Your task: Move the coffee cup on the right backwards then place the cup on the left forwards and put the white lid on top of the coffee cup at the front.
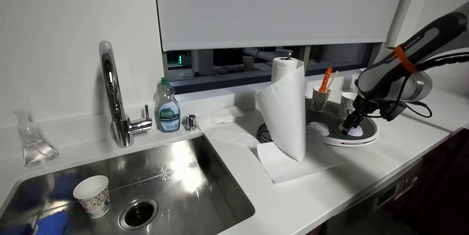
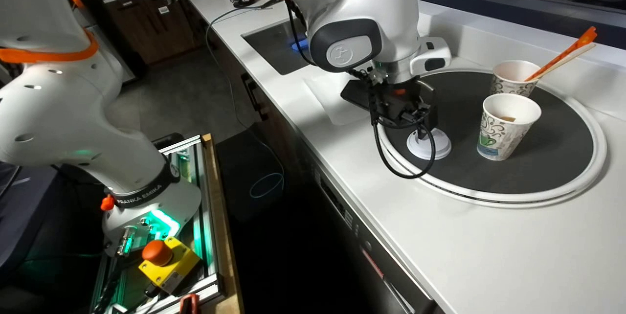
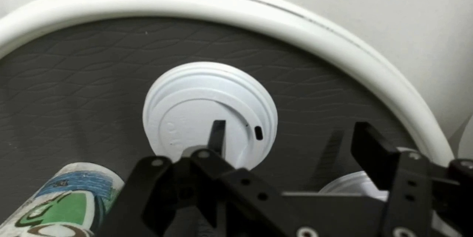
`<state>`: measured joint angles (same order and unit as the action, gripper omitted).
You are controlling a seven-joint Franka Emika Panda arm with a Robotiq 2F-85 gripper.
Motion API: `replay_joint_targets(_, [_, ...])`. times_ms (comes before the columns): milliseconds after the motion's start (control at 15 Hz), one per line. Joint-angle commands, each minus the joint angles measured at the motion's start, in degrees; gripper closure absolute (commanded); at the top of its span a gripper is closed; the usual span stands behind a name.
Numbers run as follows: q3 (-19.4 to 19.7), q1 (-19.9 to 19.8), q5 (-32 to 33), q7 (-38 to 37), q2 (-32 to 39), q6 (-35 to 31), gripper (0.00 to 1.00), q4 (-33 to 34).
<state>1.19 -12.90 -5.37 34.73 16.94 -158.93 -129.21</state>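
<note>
A white lid (image 3: 199,93) lies on the round dark plate (image 3: 92,56); it also shows in both exterior views (image 1: 357,131) (image 2: 423,150). A second white lid (image 1: 318,129) lies nearby and is partly hidden in the wrist view (image 3: 343,185). My gripper (image 3: 292,126) is open and empty, low over the plate. In the wrist view its left finger overlaps the first lid; I cannot tell whether it touches. A paper cup (image 2: 501,133) stands upright on the plate. Another cup (image 2: 511,79) holding an orange and a wooden stick stands behind it.
A paper towel roll (image 1: 284,107) stands between the plate and the sink (image 1: 176,183). The sink holds another paper cup (image 1: 93,196) and a blue sponge (image 1: 51,224). A window ledge (image 2: 489,25) runs behind the plate. A cable loop hangs by the gripper.
</note>
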Motion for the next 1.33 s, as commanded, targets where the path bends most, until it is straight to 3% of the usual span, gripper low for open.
replay_joint_targets(0, [-1.3,-1.8,0.9,2.6,-0.7,-5.3,0.01,-2.4])
replay_joint_targets(67, [-1.2,-1.3,0.9,0.5,0.0,-2.8,0.04,-0.7])
replay_joint_targets(400, [-0.7,-0.7,3.3,0.0,0.7,-3.9,0.00,-0.1])
replay_joint_targets(667, [-1.1,-0.6,4.5,-0.2,1.2,-3.3,0.17,0.8])
replay_joint_targets(733, [-1.2,-0.6,4.5,-0.1,1.4,-3.2,0.27,1.0])
replay_joint_targets(800, [-1.4,-0.7,4.5,-0.2,1.7,-3.0,0.24,1.1])
replay_joint_targets(933, [-1.5,-0.6,4.7,-0.5,2.2,-2.9,0.33,1.3])
replay_joint_targets(1000, [-1.7,-0.7,4.7,-0.6,2.5,-2.8,0.30,1.4])
replay_joint_targets(1067, [-1.8,-0.8,4.6,-0.9,2.7,-2.7,0.37,1.4])
replay_joint_targets(1200, [-1.8,-0.9,4.6,-1.2,3.1,-2.7,0.39,1.4])
replay_joint_targets(1267, [-1.8,-1.0,4.6,-1.4,3.2,-2.7,0.48,1.5])
